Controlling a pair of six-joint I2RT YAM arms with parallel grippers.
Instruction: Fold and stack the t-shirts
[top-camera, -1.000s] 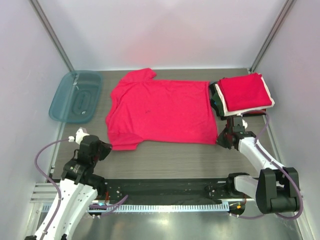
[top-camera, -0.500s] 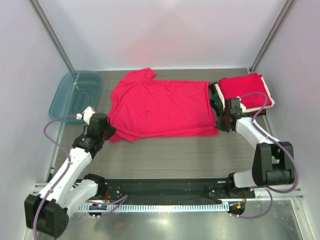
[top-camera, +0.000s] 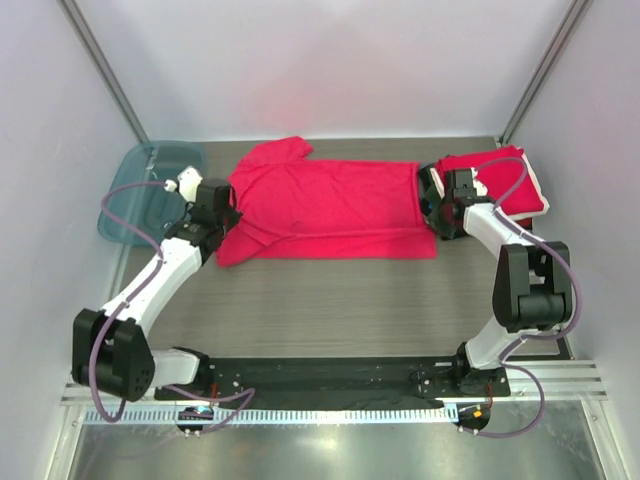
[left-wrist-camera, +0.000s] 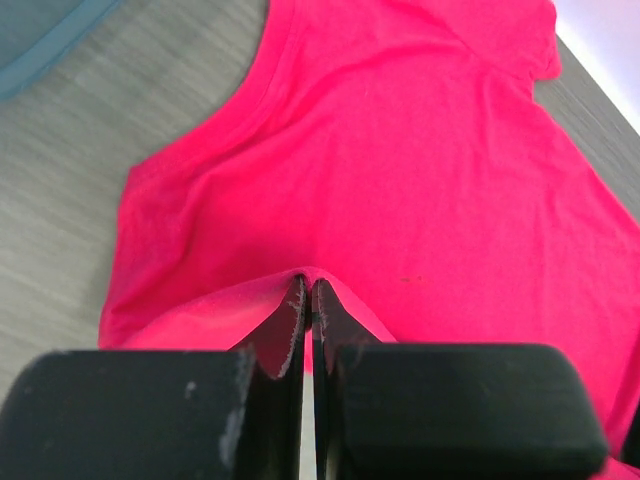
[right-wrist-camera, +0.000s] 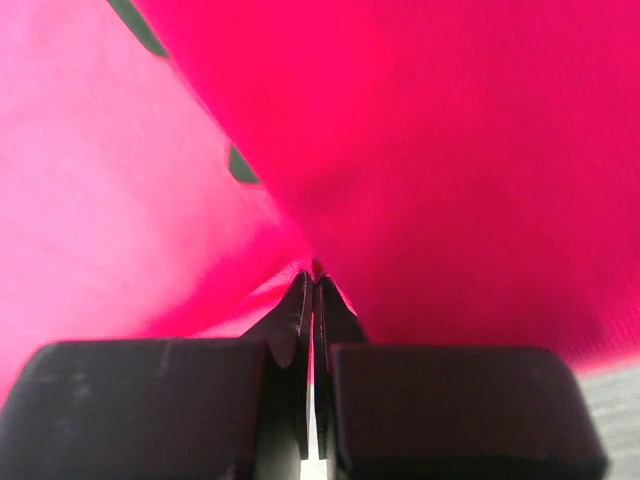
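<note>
One red t-shirt (top-camera: 330, 200) is spread out in the middle of the desk (top-camera: 330, 300). One pile of folded t-shirts (top-camera: 505, 180) is seen just to its right, red on top, with white and dark cloth under it. One teal tray (top-camera: 140, 205) is set at the far left. Two end effectors are counted. The left end effector (left-wrist-camera: 307, 288) is pinched on the shirt's left side, and the right end effector (right-wrist-camera: 312, 278) on its right side. The desk looks like grey wood and is closed in by pale walls (top-camera: 320, 70).
</note>
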